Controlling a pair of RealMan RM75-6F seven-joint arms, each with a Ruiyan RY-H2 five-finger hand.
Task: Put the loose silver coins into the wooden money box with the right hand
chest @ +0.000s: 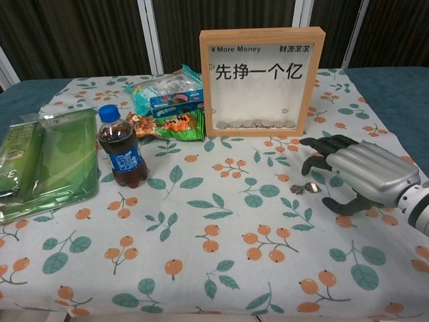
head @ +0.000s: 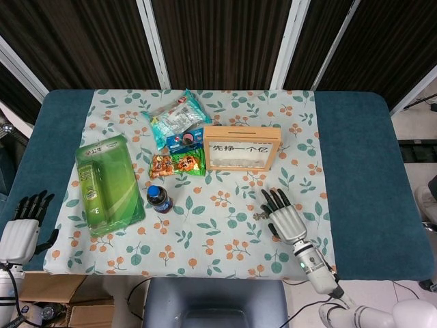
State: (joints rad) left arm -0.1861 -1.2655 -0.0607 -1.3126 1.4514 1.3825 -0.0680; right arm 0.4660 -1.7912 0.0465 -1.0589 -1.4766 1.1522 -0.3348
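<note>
i'm resting my right hand [chest: 358, 176] down at the loose silver coins [chest: 303, 188] on the tablecloth [chest: 214, 268], fingers spread and holding nothing, so this is the reach before the pick. next i'm needing to curl the fingertips in and pinch one flat coin, which looks fiddly on cloth. the wooden money box [chest: 261, 80] is standing upright behind the coins, path clear. the cola bottle [chest: 123, 154], snack packets [chest: 167, 100] and green package [chest: 47, 164] are sitting well apart. my left hand [head: 20, 229] is idling open off the table's edge.
</note>
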